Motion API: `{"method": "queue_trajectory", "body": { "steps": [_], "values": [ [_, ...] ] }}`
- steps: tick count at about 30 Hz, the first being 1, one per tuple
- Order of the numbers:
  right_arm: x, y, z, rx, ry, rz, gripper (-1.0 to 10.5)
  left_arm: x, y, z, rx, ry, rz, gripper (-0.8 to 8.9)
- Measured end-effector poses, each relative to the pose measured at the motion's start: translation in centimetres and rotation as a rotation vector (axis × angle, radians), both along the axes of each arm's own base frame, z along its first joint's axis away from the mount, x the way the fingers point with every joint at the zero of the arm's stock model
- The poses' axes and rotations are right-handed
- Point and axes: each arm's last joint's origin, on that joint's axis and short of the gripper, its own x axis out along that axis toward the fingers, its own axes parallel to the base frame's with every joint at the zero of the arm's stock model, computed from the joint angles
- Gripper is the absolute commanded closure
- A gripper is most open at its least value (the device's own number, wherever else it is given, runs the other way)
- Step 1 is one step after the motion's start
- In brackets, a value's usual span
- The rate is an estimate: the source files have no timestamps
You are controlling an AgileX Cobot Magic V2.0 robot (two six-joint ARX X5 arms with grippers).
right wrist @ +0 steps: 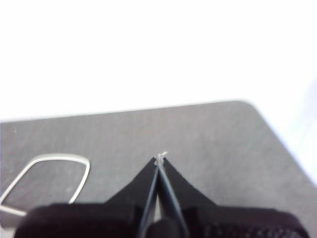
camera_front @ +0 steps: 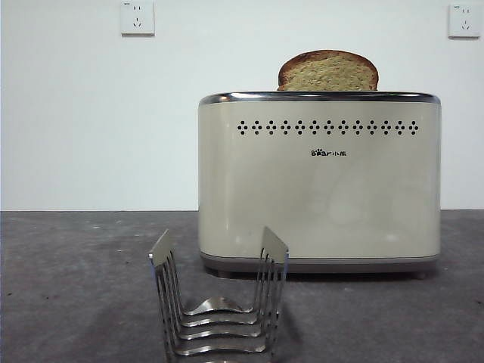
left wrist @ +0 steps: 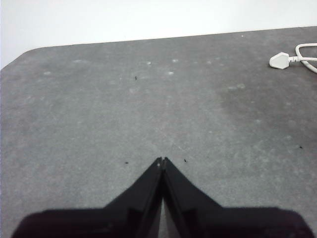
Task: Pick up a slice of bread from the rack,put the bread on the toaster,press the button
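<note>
The slice of bread (camera_front: 328, 72) stands upright in the top slot of the cream toaster (camera_front: 319, 181), its rounded brown-crusted top showing above the chrome rim. The silver wire rack (camera_front: 218, 302) stands in front of the toaster at the near edge and holds nothing. Neither gripper shows in the front view. My left gripper (left wrist: 162, 160) is shut and empty above bare grey table. My right gripper (right wrist: 160, 158) is shut and empty, also over grey table near its rounded corner.
A white plug (left wrist: 280, 60) with its cable lies on the table in the left wrist view. A loop of white cable (right wrist: 49, 173) lies on the table in the right wrist view. Two wall sockets (camera_front: 137, 17) sit on the white wall behind.
</note>
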Motion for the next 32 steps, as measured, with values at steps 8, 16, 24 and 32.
{"method": "queue_trajectory", "body": {
  "steps": [8,16,24,32],
  "values": [
    [-6.0,0.9,-10.6,-0.076,-0.111,-0.010,9.5,0.0,0.0,0.0,0.000,0.005,0.000,8.17],
    [-10.1,1.0,-19.1,-0.091,-0.417,-0.018,9.5,0.0,0.0,-0.1,0.000,0.007,0.000,8.17],
    [-11.2,1.1,-22.1,-0.087,-0.272,-0.011,9.5,0.1,0.0,-0.1,-0.001,0.012,0.000,8.17],
    [-11.6,1.1,-23.9,-0.082,-0.095,-0.003,9.5,0.1,0.0,-0.1,-0.001,0.014,0.000,8.17]
  ]
}}
